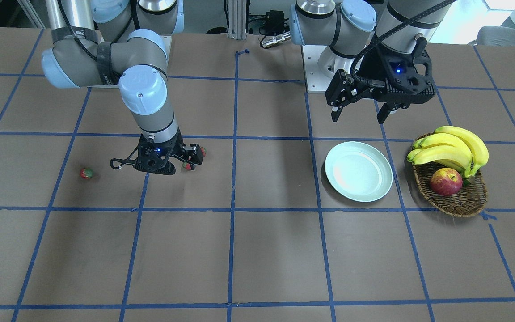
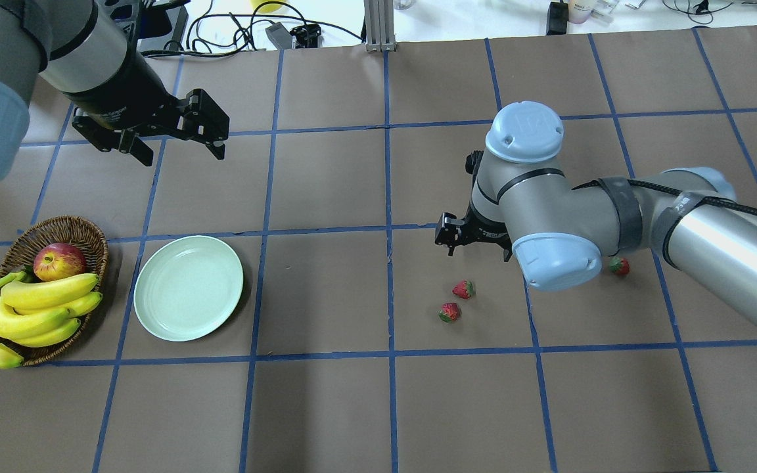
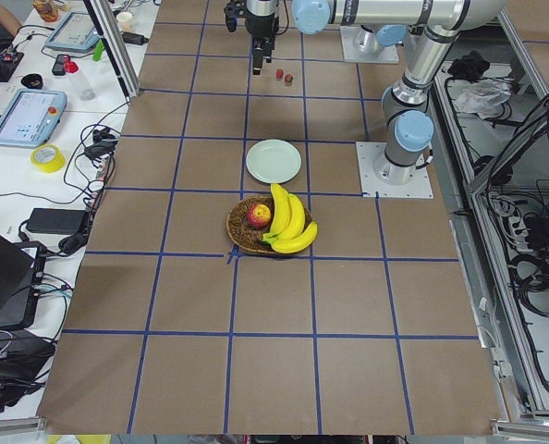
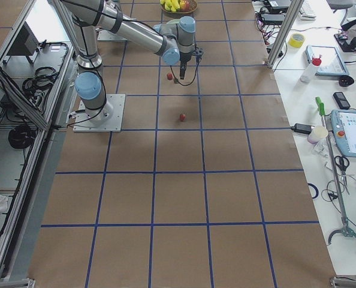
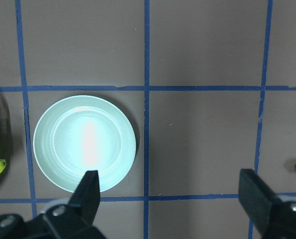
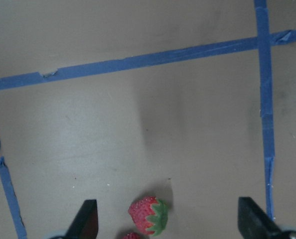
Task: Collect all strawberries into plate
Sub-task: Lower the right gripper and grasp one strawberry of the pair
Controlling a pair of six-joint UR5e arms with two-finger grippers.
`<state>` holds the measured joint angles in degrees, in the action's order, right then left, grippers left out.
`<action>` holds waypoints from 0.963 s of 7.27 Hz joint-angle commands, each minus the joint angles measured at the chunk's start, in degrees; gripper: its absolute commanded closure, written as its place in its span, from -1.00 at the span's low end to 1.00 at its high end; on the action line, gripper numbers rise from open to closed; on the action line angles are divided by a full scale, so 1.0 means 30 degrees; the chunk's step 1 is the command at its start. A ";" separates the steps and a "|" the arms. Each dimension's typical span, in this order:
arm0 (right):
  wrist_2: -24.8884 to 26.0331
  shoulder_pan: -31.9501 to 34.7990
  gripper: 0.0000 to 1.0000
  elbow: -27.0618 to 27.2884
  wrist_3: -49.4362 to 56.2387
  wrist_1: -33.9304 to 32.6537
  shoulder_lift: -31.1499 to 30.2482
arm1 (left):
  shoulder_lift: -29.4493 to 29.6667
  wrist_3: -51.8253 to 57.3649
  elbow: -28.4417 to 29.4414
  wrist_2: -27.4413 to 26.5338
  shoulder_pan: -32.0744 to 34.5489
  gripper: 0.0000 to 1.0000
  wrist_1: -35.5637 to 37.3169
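**Right arm lines up on a strawberry**

From the front, the plate (image 1: 358, 171) lies bare, with the left gripper (image 1: 359, 115) hanging spread and empty nearby, probably keeping clear. Overhead, three strawberries (image 2: 463, 289) lie on the table, well apart from the plate. At the right wrist, the right gripper (image 6: 168, 224) gapes, empty, above one strawberry (image 6: 149, 215), apparently framing a grasp.

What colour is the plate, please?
The plate is pale mint green and glossy, clearest in the left wrist-mounted view.
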<state>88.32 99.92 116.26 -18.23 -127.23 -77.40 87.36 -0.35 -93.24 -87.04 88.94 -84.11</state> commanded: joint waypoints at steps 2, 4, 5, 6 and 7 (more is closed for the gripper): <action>-0.0202 0.0122 -0.90 0.1146 -0.0134 -0.2609 0.1216 | -0.0030 0.0000 -0.0005 -0.0049 0.0000 -1.00 -0.0029; -0.0261 0.0180 -0.90 0.1325 -0.0453 -0.2532 0.1220 | -0.0030 0.0000 -0.0005 0.0011 0.0000 -1.00 0.0000; -0.0233 0.0325 -0.90 0.1876 -0.0775 -0.2501 0.1161 | -0.0030 0.0000 -0.0005 0.0011 0.0000 -1.00 0.0000; -0.0233 0.0385 -0.81 0.2230 -0.0836 -0.2501 0.1103 | -0.0030 0.0000 -0.0005 0.0011 0.0000 -1.00 0.0000; -0.0291 0.0501 -0.68 0.2495 -0.0866 -0.2501 0.1160 | -0.0001 0.0000 0.0024 0.0040 0.0000 -1.00 0.0000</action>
<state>87.58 101.05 122.62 -20.56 -134.75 -73.97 87.29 -0.35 -93.24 -86.99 88.94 -84.11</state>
